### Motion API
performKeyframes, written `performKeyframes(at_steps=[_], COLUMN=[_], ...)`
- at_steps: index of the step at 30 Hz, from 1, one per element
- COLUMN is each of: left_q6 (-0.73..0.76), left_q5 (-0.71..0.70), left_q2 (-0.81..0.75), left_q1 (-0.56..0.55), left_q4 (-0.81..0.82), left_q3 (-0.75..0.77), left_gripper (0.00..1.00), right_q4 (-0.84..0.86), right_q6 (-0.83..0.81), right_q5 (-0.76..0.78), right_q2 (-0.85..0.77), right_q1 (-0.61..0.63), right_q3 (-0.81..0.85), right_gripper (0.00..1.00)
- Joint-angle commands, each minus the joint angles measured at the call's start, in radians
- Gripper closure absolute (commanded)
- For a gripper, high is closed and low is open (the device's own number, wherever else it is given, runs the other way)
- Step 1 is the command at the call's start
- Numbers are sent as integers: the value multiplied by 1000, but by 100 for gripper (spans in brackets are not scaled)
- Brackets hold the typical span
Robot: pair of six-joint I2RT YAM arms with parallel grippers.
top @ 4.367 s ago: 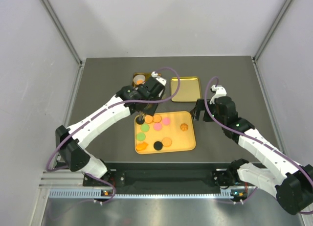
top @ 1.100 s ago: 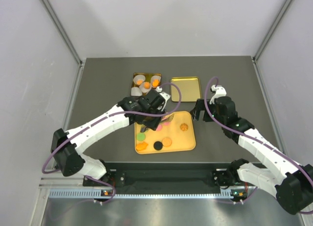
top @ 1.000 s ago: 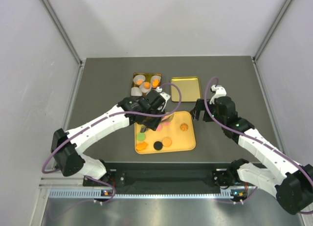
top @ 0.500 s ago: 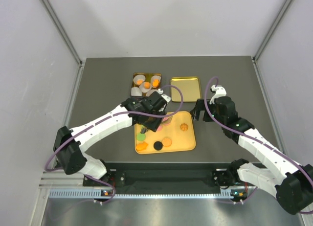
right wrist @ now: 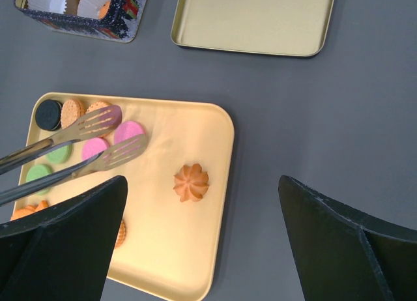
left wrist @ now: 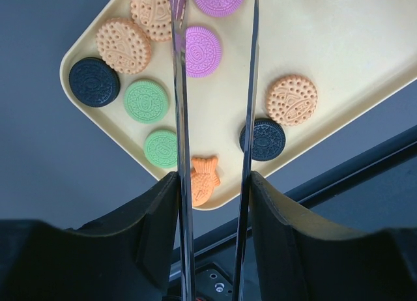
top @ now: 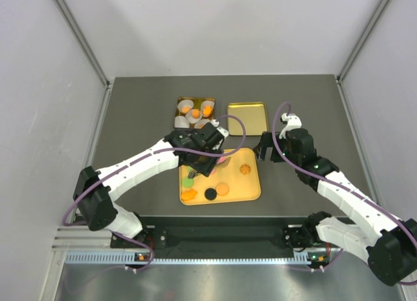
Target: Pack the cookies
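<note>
The left gripper is clamping tongs, blades slightly apart and empty — hovering over the pink cookies lying on the yellow tray. The right gripper is hanging wide open beside the tray.

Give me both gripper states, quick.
Left gripper: closed on the tongs.
Right gripper: open, holding nothing.

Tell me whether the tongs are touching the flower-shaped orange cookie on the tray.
Apart. The right wrist view shows a plain stretch of bare tray between the tips of the tongs and the flower-shaped orange cookie.
</note>
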Motion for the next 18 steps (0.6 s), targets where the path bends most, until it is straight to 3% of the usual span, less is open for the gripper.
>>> performKeyframes(at_steps=[1, 18], left_q6=[26, 37], left_q5=[12, -42], left_q2=[10, 21], left_q1=[-7, -28], left_q4=[-12, -54], left_q3=[11, 20], left_gripper=[50, 51], right_q4=[26, 24], right_q6=[-15, -15], right_q5=[0, 0], right_q2=[-5, 0], right_q1=[-9, -11], right_q3=[-3, 0], right_gripper=[0, 0])
